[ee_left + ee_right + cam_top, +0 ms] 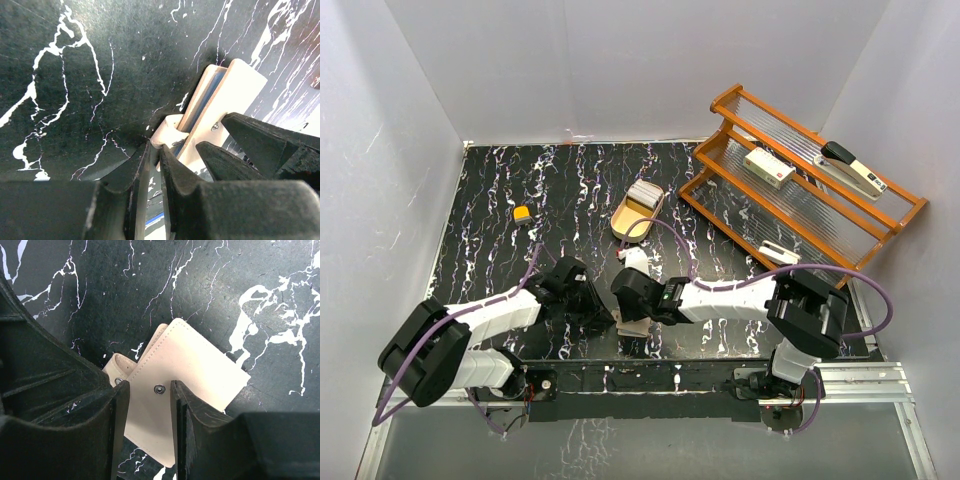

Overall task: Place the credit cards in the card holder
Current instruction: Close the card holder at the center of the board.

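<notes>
The tan card holder [636,326] lies on the black marble table near the front edge, between my two grippers. In the right wrist view the card holder [200,365] lies flat with its snap stud up and its closure tab [116,369] loose at the left. My right gripper [150,390] is open just above it, one finger on each side of the stud. My left gripper [156,150] is nearly shut with its tips at the end of the tab [167,127]. The holder [235,90] shows edge-on beyond it. The pale credit cards [644,192] are stacked in the gold tray [623,228].
A wooden rack [880,232] stands at the back right with a white box [768,167], a stapler [853,168] and a small white item [778,252] on it. A small orange object [522,213] lies at the left. A pale flat piece [637,258] is part of my right gripper [632,305].
</notes>
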You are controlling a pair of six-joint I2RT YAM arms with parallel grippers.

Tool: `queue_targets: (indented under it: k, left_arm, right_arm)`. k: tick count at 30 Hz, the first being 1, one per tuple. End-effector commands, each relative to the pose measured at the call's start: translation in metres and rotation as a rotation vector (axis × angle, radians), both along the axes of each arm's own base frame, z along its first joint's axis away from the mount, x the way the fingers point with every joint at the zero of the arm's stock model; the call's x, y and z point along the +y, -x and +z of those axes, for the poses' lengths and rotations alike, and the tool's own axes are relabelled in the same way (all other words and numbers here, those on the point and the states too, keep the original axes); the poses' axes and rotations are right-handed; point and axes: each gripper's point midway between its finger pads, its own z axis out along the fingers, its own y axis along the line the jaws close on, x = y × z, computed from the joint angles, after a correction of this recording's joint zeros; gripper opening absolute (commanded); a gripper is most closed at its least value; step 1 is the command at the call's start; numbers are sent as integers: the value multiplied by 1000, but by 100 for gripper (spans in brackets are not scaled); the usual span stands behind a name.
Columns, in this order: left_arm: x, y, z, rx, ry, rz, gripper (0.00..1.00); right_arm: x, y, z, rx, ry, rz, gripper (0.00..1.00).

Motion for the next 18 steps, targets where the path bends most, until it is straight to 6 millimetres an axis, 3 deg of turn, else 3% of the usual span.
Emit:
queue_targets:
  k: [1, 9, 18]
  left_arm:
    - [20, -5, -16, 3, -121, 63, 14]
    - [33, -9, -16, -7, -175, 113, 14]
    - [35, -11, -6, -17, -80, 151, 15]
  right_arm:
    - [-14, 7, -12, 19, 33, 11, 37]
    - [-27, 13, -17, 27, 60, 25, 37]
    - [-29, 16, -16, 15, 71, 79, 38]
